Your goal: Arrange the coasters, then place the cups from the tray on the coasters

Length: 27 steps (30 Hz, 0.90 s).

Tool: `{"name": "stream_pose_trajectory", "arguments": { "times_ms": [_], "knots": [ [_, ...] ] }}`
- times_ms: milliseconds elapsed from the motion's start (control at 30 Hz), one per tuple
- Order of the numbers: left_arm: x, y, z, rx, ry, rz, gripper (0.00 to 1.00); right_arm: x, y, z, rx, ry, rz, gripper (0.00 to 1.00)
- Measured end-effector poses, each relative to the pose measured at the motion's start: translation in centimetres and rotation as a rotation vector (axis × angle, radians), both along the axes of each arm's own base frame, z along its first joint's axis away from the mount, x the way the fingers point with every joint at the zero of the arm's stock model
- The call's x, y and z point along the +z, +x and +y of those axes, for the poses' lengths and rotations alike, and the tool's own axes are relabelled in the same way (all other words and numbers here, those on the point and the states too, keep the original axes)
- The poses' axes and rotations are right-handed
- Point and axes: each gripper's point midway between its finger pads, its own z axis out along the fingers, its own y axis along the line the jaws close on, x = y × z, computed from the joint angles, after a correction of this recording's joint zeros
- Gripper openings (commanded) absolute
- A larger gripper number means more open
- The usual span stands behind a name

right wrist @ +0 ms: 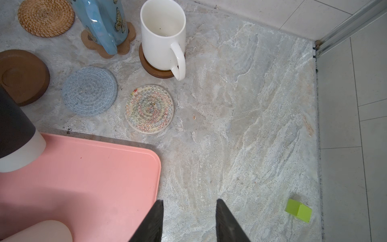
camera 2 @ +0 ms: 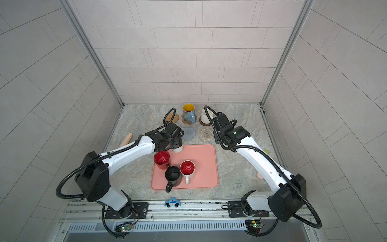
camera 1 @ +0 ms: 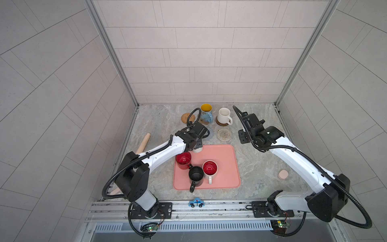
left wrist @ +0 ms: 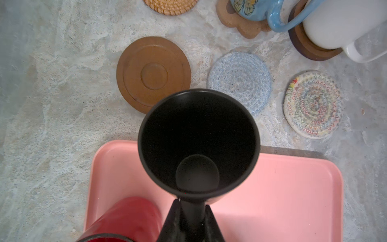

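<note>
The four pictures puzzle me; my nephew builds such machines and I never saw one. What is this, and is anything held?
Two robot arms work at a marbled table. Two pictures look down from overhead; two come from cameras on the wrists. The left end effector is shut on the handle of a black mug with a pale base, at the pink tray's corner. A red mug, a second black mug and a white mug with red inside stand on the tray. The right end effector is open, empty. Behind, a blue mug and a cream mug stand on coasters; four more coasters lie bare.
</note>
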Motion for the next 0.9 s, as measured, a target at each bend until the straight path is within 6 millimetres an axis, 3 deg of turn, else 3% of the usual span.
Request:
{"name": "stream_pose_trajectory", "arguments": {
  "times_ms": [500, 900],
  "knots": [
    [-0.6, -2.0, -2.5, -0.037, -0.035, -0.019, 0.06, -0.1, -0.3, -0.2, -0.003, 0.002, 0.001, 0.44],
    [-1.4, -3.4, -3.9, -0.078, -0.033, -0.001, 0.16, -0.4, -0.8, -0.4, -0.004, 0.001, 0.003, 0.44]
  ]
}}
